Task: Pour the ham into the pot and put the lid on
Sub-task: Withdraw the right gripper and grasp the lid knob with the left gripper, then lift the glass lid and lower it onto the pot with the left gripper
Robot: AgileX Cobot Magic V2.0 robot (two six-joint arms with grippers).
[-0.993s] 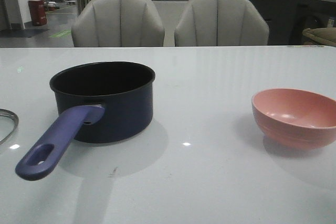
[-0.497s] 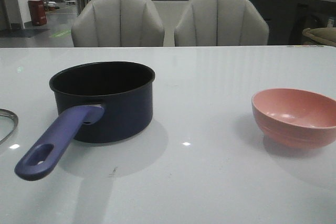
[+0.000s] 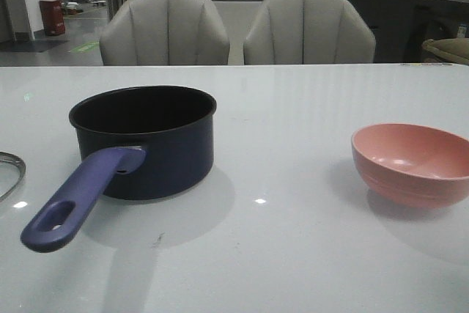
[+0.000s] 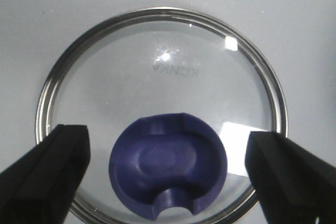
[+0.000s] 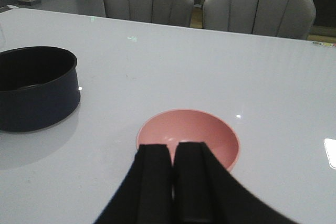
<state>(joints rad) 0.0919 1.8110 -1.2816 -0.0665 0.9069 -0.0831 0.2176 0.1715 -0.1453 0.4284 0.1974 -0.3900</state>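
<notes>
The lid [image 4: 160,114] lies flat on the white table [image 3: 293,108], to the left of the pot [image 3: 146,141], and the left gripper [image 4: 163,174] hangs right above it with its fingers spread wide, one on each side of the blue knob [image 4: 168,169]. To the right of the pot, well apart from it, stands the pink bowl [image 3: 412,163]; the right gripper [image 5: 173,184] hovers at the bowl's near rim with its fingers pressed together, holding nothing

your desk [image 3: 308,254] is white and glossy, mirroring lights and shadows. the pot [image 3: 150,141] looks like dark matt-coated metal, its handle [image 3: 77,199] smooth purple-blue plastic. the lid [image 4: 160,77] is clear glass with a polished metal rim and a smooth blue plastic knob [image 4: 168,169]. the pink bowl [image 3: 412,163] has a soft sheen.
</notes>
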